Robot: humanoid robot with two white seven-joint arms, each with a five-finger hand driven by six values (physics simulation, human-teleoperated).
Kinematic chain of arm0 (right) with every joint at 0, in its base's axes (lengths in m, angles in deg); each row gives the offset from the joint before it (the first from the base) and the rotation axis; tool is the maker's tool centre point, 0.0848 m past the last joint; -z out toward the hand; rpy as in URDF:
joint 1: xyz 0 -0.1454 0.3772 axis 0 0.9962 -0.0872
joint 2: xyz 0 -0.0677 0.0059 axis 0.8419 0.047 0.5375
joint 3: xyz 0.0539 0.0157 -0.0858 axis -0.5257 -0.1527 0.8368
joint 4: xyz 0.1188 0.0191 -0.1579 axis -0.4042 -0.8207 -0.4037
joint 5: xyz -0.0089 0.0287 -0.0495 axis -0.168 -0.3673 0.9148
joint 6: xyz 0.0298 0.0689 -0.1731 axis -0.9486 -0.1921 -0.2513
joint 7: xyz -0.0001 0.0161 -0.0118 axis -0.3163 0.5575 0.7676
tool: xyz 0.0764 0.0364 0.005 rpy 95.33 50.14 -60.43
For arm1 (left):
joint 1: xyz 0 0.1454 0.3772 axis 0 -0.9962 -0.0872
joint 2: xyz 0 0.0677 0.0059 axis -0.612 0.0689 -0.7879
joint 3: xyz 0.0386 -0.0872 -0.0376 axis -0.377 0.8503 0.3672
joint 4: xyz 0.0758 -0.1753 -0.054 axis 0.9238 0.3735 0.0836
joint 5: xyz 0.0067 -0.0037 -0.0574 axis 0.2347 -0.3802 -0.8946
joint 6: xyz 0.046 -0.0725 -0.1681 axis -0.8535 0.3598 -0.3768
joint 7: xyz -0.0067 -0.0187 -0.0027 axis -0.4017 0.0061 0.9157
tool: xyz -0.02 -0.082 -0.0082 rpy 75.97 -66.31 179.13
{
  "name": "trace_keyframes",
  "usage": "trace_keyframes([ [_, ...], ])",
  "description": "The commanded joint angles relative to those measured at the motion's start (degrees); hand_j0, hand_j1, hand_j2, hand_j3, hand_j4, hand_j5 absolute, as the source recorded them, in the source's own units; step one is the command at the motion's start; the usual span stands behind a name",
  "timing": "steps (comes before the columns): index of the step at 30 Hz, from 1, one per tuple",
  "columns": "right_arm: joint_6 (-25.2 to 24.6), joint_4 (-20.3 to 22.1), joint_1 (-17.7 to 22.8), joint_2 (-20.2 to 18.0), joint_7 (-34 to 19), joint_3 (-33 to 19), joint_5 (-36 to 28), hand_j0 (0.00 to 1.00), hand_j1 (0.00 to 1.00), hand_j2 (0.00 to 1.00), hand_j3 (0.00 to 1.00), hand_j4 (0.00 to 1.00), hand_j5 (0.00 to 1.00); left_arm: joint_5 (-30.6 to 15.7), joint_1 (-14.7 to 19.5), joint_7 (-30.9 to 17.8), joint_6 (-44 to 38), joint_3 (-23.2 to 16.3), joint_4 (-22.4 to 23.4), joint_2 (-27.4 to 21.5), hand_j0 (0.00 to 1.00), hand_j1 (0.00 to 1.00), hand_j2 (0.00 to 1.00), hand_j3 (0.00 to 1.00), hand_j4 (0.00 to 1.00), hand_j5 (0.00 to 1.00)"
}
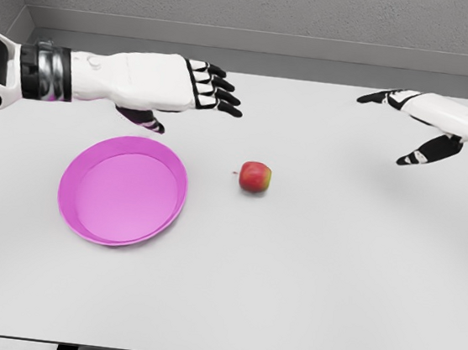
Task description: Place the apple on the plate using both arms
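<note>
A red and yellow apple point(255, 177) sits on the white table point(333, 271), its stem pointing toward the plate, and nothing touches it. Just left of the apple lies a round pink plate point(122, 190), flat on the table, with a narrow strip of bare table between its rim and the fruit. The plate holds nothing. Behind the apple and to its left, the left hand point(177, 84) reaches in from the left edge on a white arm with a black and grey wrist band. Its dark-tipped fingers point(218, 89) are stretched out and slightly fanned, pointing to the right, and its thumb hangs down below the palm over the far edge of the plate. The hand is spread and grips nothing; it appears to hover above the table rather than rest on it, though from this head view its height is hard to judge. Well to the right of the apple and farther back, the right hand point(426, 121) comes in from the right edge. Its fingers are also extended and apart, some pointing left toward the back of the table, and its thumb points down and left toward the apple. It too is spread wide, holds nothing, and is well apart from the apple.
</note>
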Motion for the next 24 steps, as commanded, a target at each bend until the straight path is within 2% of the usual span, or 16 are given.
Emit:
trace_keyframes([
  [1, -0.1, -0.3, 0.0, -0.3, 0.0, -1.0, -0.4, 1.0, 1.0, 1.0, 1.0, 1.0, 1.0, -0.1, 0.0, -0.1, -0.1, -3.8, 0.1, 4.0, 1.0, 1.0, 1.0, 1.0, 1.0, 1.0],
  [5, -0.1, -0.1, 0.2, -0.3, 0.0, -1.0, -0.4, 1.0, 1.0, 1.0, 1.0, 1.0, 1.0, 0.6, 0.1, -0.1, -0.1, -5.6, 0.2, 5.4, 1.0, 1.0, 1.0, 1.0, 1.0, 1.0],
  [17, -0.1, 0.1, 0.3, 0.0, 0.0, -1.0, -0.4, 1.0, 1.0, 1.0, 1.0, 1.0, 1.0, 0.9, 0.3, 0.0, -0.1, -5.6, 0.9, 5.5, 1.0, 1.0, 1.0, 1.0, 1.0, 1.0],
  [18, -0.1, 0.1, 0.3, 0.0, 0.0, -1.0, -0.4, 1.0, 1.0, 1.0, 1.0, 1.0, 1.0, 1.0, 0.4, 0.0, -0.1, -5.6, 1.9, 6.6, 1.0, 1.0, 1.0, 1.0, 1.0, 1.0],
  [20, -0.1, 0.1, 0.3, 0.0, 0.0, -1.0, -0.4, 1.0, 1.0, 1.0, 1.0, 1.0, 1.0, 1.9, 1.1, -0.1, -0.1, -5.6, 8.6, 10.9, 1.0, 1.0, 1.0, 1.0, 1.0, 1.0],
  [22, -0.1, 0.1, 0.3, 0.0, 0.0, -1.0, -0.4, 1.0, 1.0, 1.0, 1.0, 1.0, 1.0, 2.1, 1.3, -0.1, -0.1, -5.6, 10.7, 11.7, 1.0, 1.0, 1.0, 1.0, 1.0, 1.0],
  [24, -0.1, 0.1, 0.3, 0.0, 0.0, -1.0, -0.4, 1.0, 1.0, 1.0, 1.0, 1.0, 1.0, 2.1, 1.3, 0.0, -0.1, -5.7, 15.8, 15.1, 1.0, 1.0, 1.0, 1.0, 1.0, 1.0],
])
